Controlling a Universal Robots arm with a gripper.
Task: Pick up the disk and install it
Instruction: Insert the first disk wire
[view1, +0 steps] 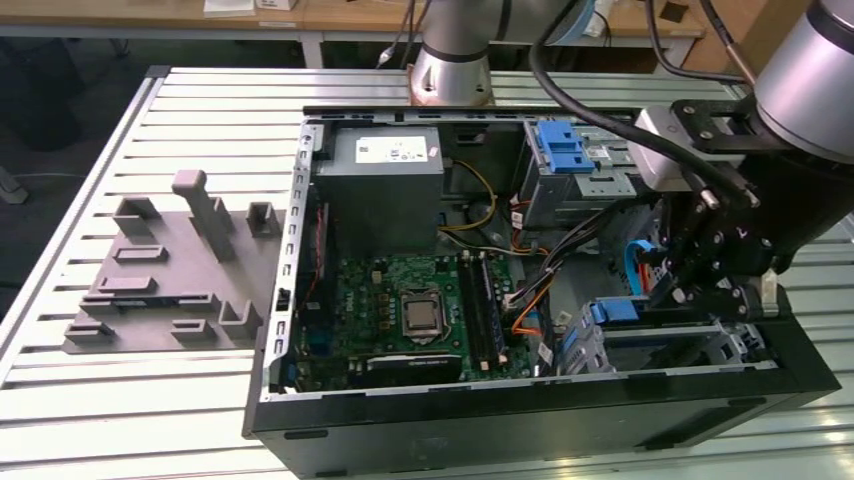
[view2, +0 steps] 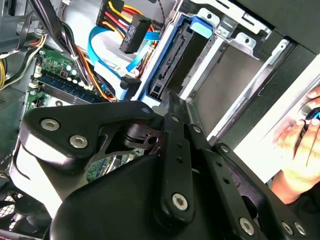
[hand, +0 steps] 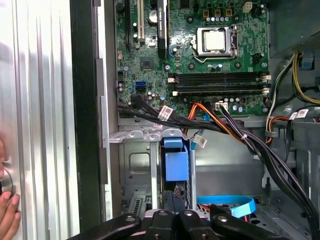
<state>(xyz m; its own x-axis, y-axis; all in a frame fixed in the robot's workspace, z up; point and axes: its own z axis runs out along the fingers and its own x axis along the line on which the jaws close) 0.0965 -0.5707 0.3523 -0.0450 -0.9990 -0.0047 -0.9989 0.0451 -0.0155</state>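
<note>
Tool: black linkage tool (view1: 705, 268) on the arm, lowered into the open computer case (view1: 534, 405) at the exterior view's right, over the drive cage; in both wrist views its fingers stand close together, narrow, at the near edge of the disk – whether they actually pinch it I cannot tell.
Disk: standing on edge in a slot of the metal drive cage (hand: 135, 165), its blue carrier (hand: 176, 162) facing up; in the second wrist view the disk (view2: 172, 60) shows as a dark slab edged in blue, set down between the cage walls, with the fingertips (view2: 171, 107) just at its end.
Cage surroundings: a light-blue flat cable (hand: 227, 206) lies just beside the slot; black cable bundles (hand: 250, 145) and orange wires cross above it.
Motherboard: green board (view1: 407, 310) on the case floor, processor socket (hand: 215, 41) in its middle, memory slots beside it.
Power supply: grey box (view1: 387, 190) with a white sticker, at the far corner of the case.
Second caddy: blue plastic piece (view1: 563, 148) on the upper bay, well apart from the tool.
Desk: slatted metal desk (view1: 200, 120) carrying the case – a grey moulded fixture (view1: 167, 270) rests at the exterior view's left.
Person: a hand (view2: 300, 150) rests on the desk outside the case wall.
</note>
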